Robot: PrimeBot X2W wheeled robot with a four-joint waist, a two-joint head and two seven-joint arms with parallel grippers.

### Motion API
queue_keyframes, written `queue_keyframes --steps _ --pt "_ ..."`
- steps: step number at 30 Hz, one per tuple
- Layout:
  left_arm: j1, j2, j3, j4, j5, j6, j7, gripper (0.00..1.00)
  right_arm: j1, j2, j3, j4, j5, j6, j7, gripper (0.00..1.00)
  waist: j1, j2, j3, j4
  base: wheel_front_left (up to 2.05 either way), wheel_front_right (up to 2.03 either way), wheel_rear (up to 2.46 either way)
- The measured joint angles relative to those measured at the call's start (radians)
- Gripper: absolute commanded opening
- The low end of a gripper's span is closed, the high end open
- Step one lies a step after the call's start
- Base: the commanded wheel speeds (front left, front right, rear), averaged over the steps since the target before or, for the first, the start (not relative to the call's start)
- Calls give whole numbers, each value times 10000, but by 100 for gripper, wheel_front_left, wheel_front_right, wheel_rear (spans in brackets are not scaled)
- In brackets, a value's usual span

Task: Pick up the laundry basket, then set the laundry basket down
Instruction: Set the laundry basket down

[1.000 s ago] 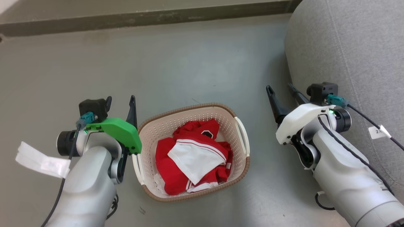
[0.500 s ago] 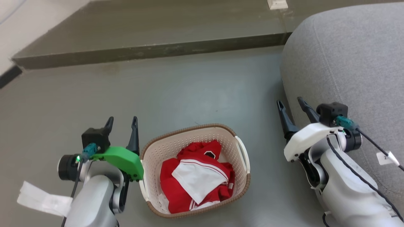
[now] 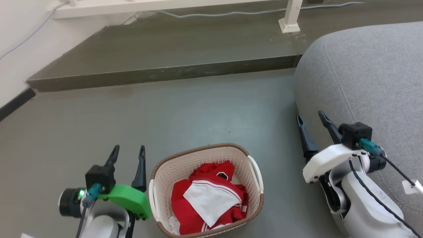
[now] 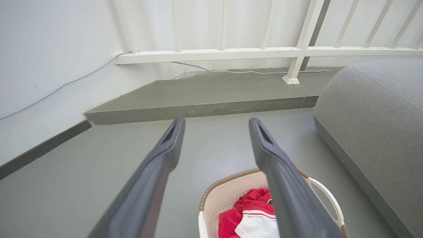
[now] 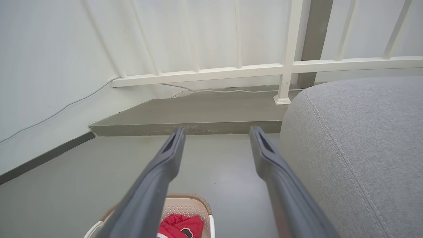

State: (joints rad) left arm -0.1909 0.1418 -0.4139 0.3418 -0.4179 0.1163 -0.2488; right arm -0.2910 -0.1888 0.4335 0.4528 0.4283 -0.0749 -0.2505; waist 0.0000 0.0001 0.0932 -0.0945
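Note:
The cream laundry basket [image 3: 168,175] with its brown rim stands on the grey floor at the bottom middle, holding red and white clothes [image 3: 208,201]. White handles sit on its two sides. My left gripper [image 3: 129,152] is open just left of the basket, apart from it, with nothing between its fingers. My right gripper [image 3: 310,117] is open well to the right of the basket, close against the grey cushion. The left wrist view looks past the open left gripper [image 4: 216,124] at the laundry basket [image 4: 228,195] low down. The right wrist view has the open right gripper [image 5: 216,132] and the laundry basket [image 5: 185,206].
A large grey cushion [image 3: 370,82] fills the right side. A raised concrete step [image 3: 165,69] crosses the back, with a white railing post [image 3: 290,16] and a cable [image 3: 211,14] on it. A white wall [image 3: 16,49] with a dark skirting stands at the left.
The whole head picture has shifted down, so the camera has tilted up. Both grippers stay open beside the basket, which rests on the floor as before.

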Motion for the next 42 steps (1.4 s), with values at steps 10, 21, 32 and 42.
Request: queue_keyframes --steps 10,21,32,42 --pt "1288 -8 748 -826 385 10 0 100 855 -27 -295 -610 -176 -211 0 100 0 0 -302 40 0 0 0" --pt "2265 -305 1290 -1666 892 75 0 100 1569 -29 -447 -1198 -510 -257 0 100 0 0 -408 114 0 0 0" --pt "2984 -416 1662 -2243 1241 77 0 100 1986 -48 -604 -1779 -832 -341 0 100 0 0 -474 106 0 0 0" --pt "3190 -573 1875 -2913 1515 77 0 100 2271 -40 -679 -2316 -1060 -410 0 100 0 0 -513 138 0 0 0"
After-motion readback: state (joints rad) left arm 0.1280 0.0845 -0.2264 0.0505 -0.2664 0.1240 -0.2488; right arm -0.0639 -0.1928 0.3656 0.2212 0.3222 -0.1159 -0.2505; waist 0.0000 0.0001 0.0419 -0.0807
